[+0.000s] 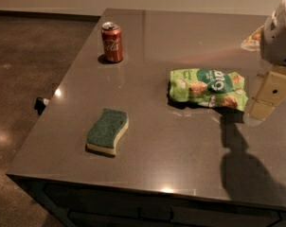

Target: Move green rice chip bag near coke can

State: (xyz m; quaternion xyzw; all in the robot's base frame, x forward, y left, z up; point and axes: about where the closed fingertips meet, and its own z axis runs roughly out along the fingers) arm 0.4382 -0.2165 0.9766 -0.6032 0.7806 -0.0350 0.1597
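Note:
The green rice chip bag lies flat on the grey table, right of centre, with its dark-green round logo facing up. The coke can stands upright near the table's far left edge, well away from the bag. My gripper hangs from the white arm at the right edge of the camera view. It is just right of the bag's right end, well above the tabletop, and holds nothing.
A yellow sponge with a green top lies near the front left of the table. My gripper's other finger shows at the far right behind the arm. The floor drops off left of the table edge.

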